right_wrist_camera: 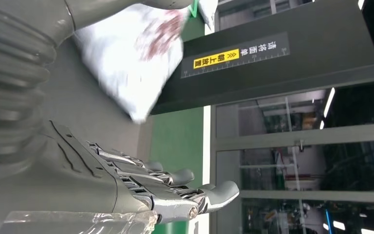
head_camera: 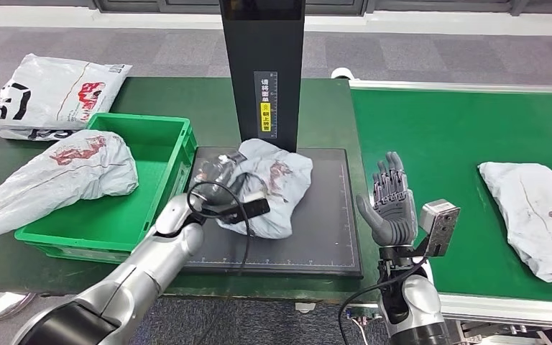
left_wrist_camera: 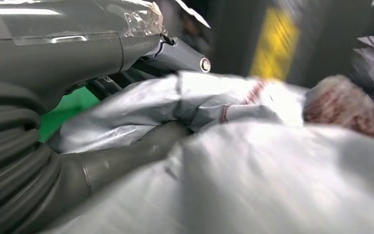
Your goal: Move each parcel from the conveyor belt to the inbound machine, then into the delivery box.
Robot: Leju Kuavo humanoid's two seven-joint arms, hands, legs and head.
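Right hand (head_camera: 392, 205): mine, raised upright between platform and belt, fingers spread, holding nothing. Left hand (head_camera: 224, 172): mine, gripping one crumpled grey parcel (head_camera: 277, 183) in the air above the black platform of the inbound machine (head_camera: 330, 237). Parcels, four counted: that one; one on the green conveyor belt (head_camera: 431, 136), a second grey parcel (head_camera: 539, 215); one lying across the green delivery box (head_camera: 154, 154) rim, a third grey parcel (head_camera: 65, 176); one beyond the box, a larger white bag (head_camera: 50, 93). Machine's black column (head_camera: 262, 68): one, farthest.
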